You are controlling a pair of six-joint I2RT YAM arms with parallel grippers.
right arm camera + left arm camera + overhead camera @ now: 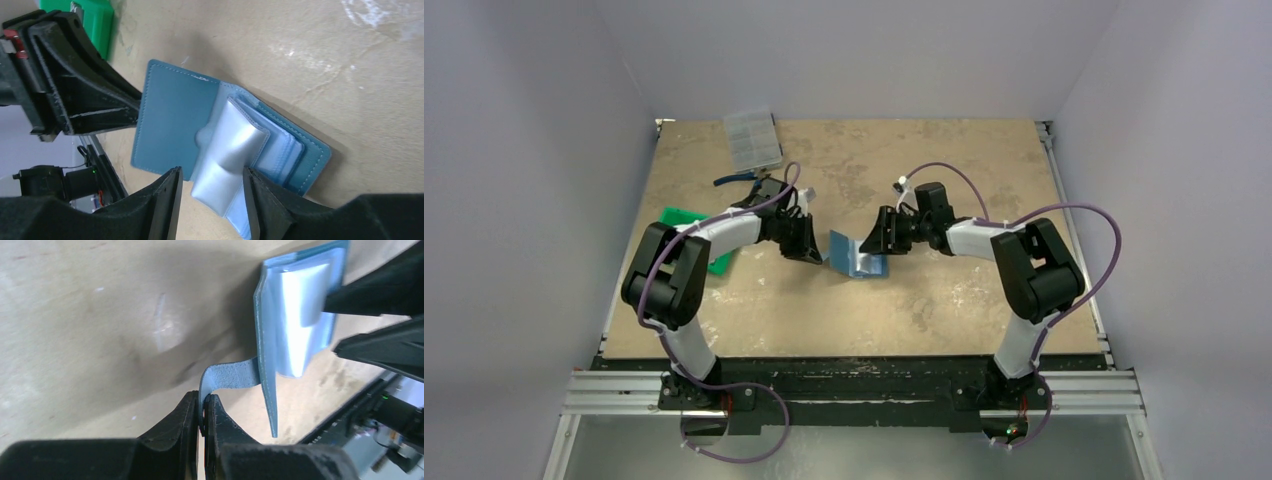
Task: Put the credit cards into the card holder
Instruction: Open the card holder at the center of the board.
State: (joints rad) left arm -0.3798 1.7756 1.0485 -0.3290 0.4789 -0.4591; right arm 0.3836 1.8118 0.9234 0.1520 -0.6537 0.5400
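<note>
The card holder lies open in the middle of the table, with bare tabletop all round its edges. On its left, the left gripper has its jaws pressed together on the clasp tab, and that cover tilts up. From its right, the right gripper reaches in, jaws spread, with the shiny pockets between them. A green tray sits well left of the card holder; a clear box sits far behind it.

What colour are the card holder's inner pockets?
Shiny light-blue inner pockets, set in the teal-blue card holder. The right wrist view shows them best.
</note>
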